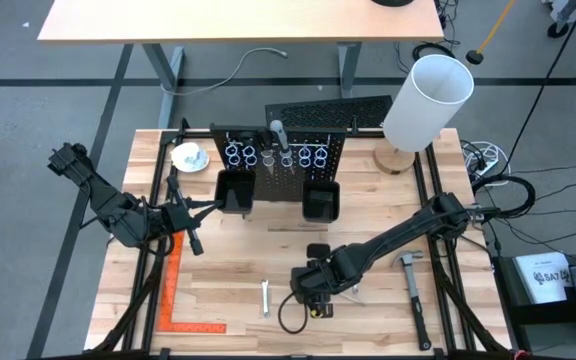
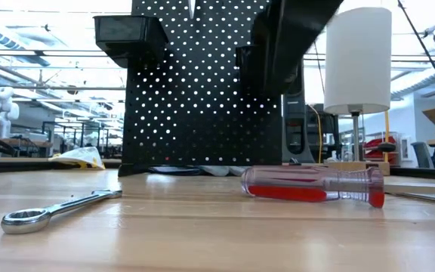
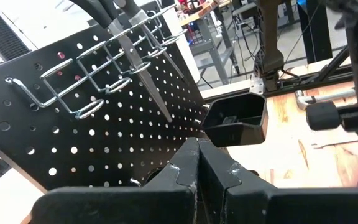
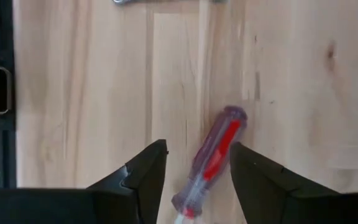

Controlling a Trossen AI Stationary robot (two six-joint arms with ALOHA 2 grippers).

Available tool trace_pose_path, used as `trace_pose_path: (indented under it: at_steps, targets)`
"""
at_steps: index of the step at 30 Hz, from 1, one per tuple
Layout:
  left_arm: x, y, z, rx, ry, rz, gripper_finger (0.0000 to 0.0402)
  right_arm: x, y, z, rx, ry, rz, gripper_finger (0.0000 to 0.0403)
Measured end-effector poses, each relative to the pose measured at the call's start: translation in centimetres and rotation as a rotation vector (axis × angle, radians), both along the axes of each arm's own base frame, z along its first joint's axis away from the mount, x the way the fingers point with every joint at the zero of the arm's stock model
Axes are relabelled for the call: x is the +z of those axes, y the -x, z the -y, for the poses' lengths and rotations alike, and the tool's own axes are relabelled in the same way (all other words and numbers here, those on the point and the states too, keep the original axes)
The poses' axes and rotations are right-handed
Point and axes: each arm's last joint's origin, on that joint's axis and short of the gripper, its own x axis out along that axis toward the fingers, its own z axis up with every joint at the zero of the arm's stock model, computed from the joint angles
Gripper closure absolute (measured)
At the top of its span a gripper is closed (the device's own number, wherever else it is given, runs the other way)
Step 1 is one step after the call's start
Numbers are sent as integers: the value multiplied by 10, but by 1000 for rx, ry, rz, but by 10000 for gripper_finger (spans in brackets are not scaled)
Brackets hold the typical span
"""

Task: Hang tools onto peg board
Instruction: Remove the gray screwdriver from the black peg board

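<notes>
Right gripper [image 4: 194, 171], fingers spread, hovers over a red-handled screwdriver [image 4: 210, 158] lying on the table [image 4: 79, 93]; left gripper [image 3: 197, 168], fingers closed empty, faces the peg board [image 3: 104, 143]; readable writing on the white box at right, about "SA7"

Red-handled screwdriver [image 4: 209, 160] and silver wrench [image 2: 51, 210] flat on table, upright black peg board [image 2: 202, 98] behind
</notes>
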Motion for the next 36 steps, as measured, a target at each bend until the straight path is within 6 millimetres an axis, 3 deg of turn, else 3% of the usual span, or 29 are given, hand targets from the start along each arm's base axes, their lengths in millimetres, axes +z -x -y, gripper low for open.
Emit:
trace_pose_path:
  at_steps: [7,14,19,24,28,36]
  targets:
    - [0,0,0,0,5,2,393,52,-2,2,46,22,36,248]
    - [0,0,0,0,5,2,393,122,-1,7,89,175,250,259]
    - [0,0,0,1,14,6,393,177,4,15,90,447,479,259]
    - [0,0,0,2,14,6,393,214,7,24,7,830,666,259]
    - [0,0,0,1,15,7,393,234,0,40,-138,965,737,259]
    - [0,0,0,2,16,7,393,251,-12,73,-332,1000,812,259]
